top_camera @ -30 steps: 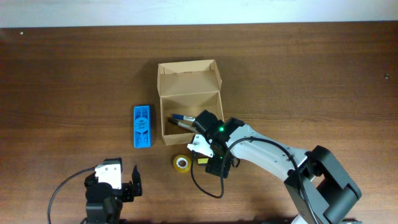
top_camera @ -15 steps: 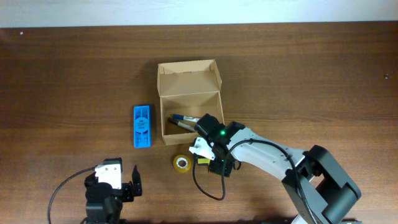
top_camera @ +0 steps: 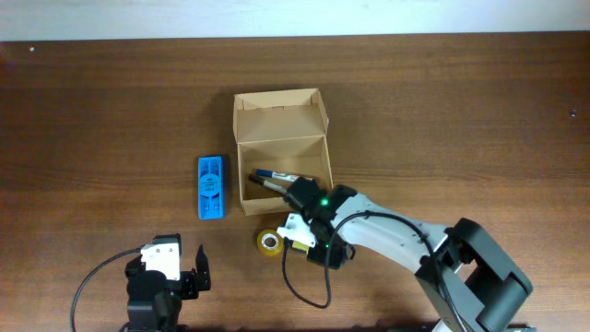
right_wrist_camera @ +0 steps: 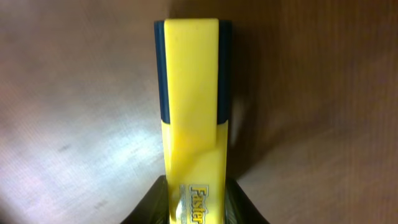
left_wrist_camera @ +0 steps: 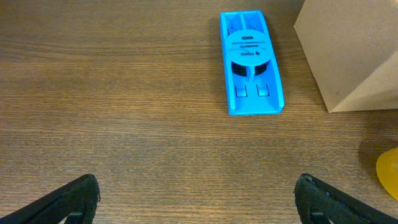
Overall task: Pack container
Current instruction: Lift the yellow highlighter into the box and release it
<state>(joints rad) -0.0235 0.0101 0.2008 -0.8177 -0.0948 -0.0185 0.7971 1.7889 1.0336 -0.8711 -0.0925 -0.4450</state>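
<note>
The container is a tan cardboard box standing open mid-table, its flap lid folded back on the far side. Two markers lie inside it. Just in front of the box's near right corner, my right gripper is low over the table. In the right wrist view that gripper is shut on a yellow highlighter with a dark blue cap, both fingers pressed against its sides. My left gripper sits at the near left, and in its own view it is open with only bare wood between its fingers.
A flat blue plastic case lies left of the box and shows as the blue case ahead of the left gripper. A yellow tape roll rests beside the right gripper. The box corner fills the left wrist view's upper right.
My right gripper has closed onto the yellow highlighter and shifted slightly nearer. The left arm has not moved.
</note>
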